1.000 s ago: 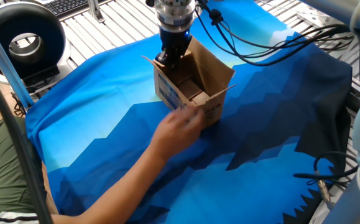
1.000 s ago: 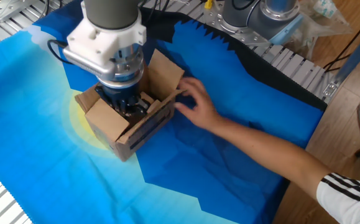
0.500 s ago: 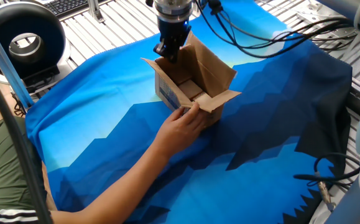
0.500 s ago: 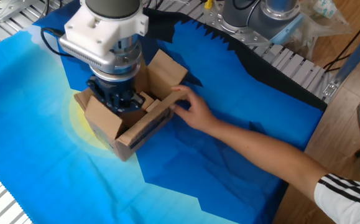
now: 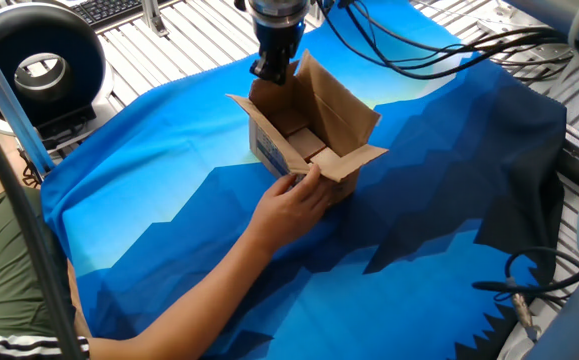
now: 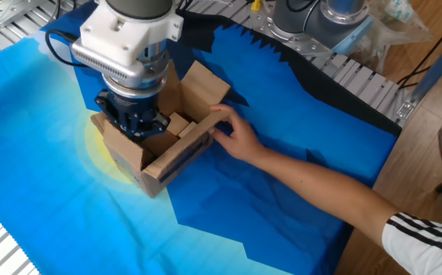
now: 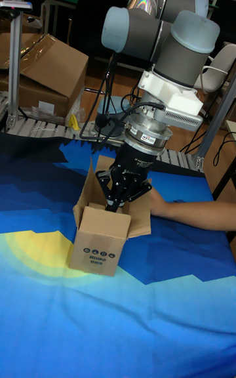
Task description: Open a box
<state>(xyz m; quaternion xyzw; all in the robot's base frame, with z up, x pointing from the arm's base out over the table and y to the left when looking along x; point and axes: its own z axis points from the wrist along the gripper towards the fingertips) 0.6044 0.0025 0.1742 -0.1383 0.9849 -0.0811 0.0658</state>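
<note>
The box (image 5: pixel 321 125) is a small brown cardboard carton standing on the blue cloth with its top flaps folded up and outward. It also shows in the other fixed view (image 6: pixel 153 156) and in the tall fixed view (image 7: pixel 98 247), where a printed label faces the camera. My gripper (image 5: pixel 272 72) hangs at the box's far corner, just above the rim, fingers drawn close together. I cannot tell if cardboard is pinched between them. From the other side the gripper (image 6: pixel 133 130) sits over the box's opening. A person's hand (image 5: pixel 294 200) holds the near wall of the box.
The blue cloth (image 5: pixel 169 190) covers the table. A black ring-shaped device (image 5: pixel 39 65) stands at the back left, with cables (image 5: pixel 449 60) trailing at the back right. A larger cardboard box (image 7: pixel 46 69) sits behind the table. The person's forearm (image 6: pixel 320 191) crosses the cloth.
My gripper has risen out of the box's inside and shifted toward the far corner. The person's hand came to rest on the box wall and stays there.
</note>
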